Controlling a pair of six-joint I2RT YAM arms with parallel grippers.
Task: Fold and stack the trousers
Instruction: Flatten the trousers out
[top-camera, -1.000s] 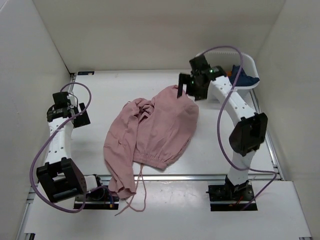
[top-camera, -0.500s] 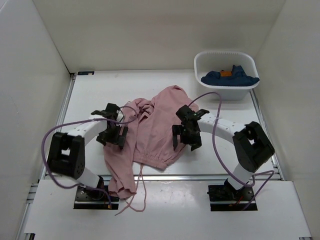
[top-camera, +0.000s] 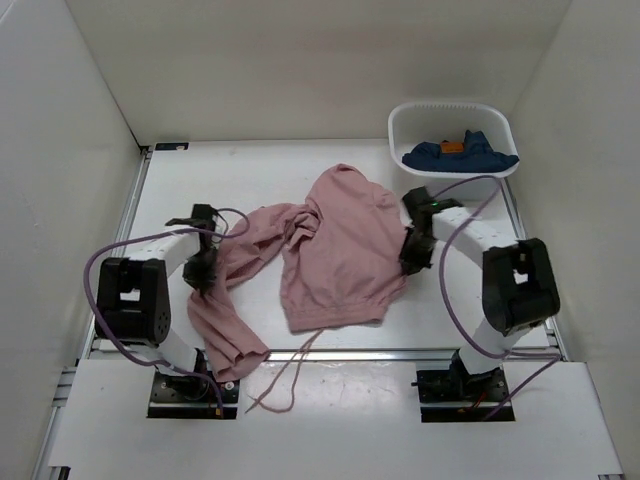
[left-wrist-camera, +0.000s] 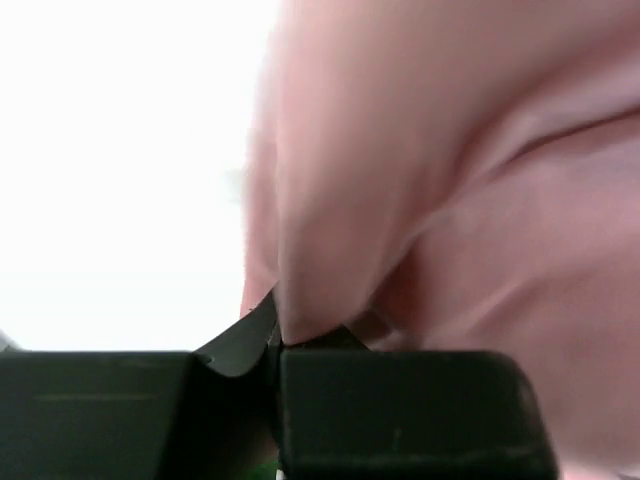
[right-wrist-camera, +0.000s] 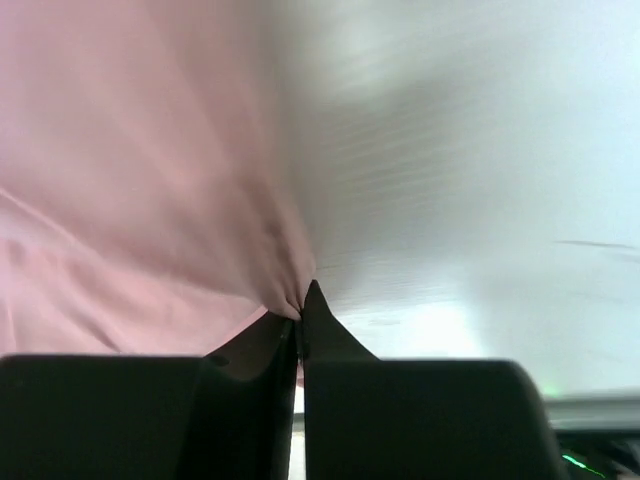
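- Bench (top-camera: 250, 170): white, walls around it.
- Trousers (top-camera: 335, 250): dusty pink and crumpled, lying mid-bench between the arms. One leg trails to the near-left edge.
- Tub (top-camera: 400, 125): white, at the far-right corner, holding a dark blue garment (top-camera: 460, 157).
- Left pincer (left-wrist-camera: 275, 335): pressed together, pinching the trousers' left side.
- Right pincer (right-wrist-camera: 300, 300): pressed together, pinching the trousers' right edge.
- Drawstrings (top-camera: 285, 375): pink, draped over the near rail.

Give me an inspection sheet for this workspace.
Surface: white table, rail along its near edge.
Job's things: trousers crumpled mid-table, one leg towards the near-left; drawstrings trail over the near edge.
Clutter: basket at far right, holding a blue garment.
Claws: left claw shut on the trousers' left side; right claw shut on their right edge.
Cables: purple cables loop from both arms.
Surroundings: white walls on three sides.
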